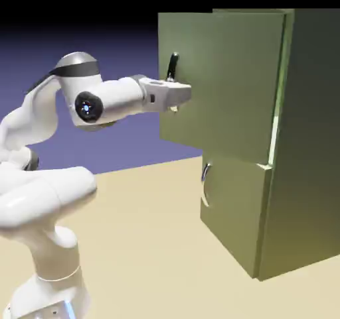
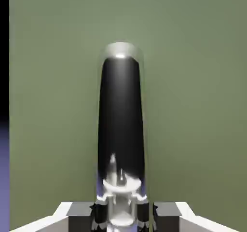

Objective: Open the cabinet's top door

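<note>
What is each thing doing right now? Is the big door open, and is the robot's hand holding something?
top door: partly open, swung out from the cabinet
top door's handle: upright, gripped near its lower end
end effector: shut on the handle
lower door: looks shut, or nearly so
lower door's handle: untouched
</note>
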Tool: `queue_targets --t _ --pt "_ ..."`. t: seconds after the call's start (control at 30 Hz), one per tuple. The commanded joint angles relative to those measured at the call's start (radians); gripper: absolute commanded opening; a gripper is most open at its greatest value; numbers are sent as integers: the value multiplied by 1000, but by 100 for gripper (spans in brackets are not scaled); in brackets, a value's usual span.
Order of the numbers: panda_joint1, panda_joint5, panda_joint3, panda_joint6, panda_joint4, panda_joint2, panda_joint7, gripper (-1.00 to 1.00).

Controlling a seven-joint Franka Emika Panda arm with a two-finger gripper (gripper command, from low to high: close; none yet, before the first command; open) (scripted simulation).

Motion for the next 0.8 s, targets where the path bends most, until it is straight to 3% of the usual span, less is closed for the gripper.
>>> queue_targets --t 0.0,0.17,0.47,0.77 --pt "-27 -3 -15 -42 -5 1 -3 -100" --pt "-176 7 -69 -260 -24 11 -9 -100" --pt "-336 -233 -228 -622 40 328 -257 -100" --pt "-460 -498 -253 -865 193 654 -533 -100"
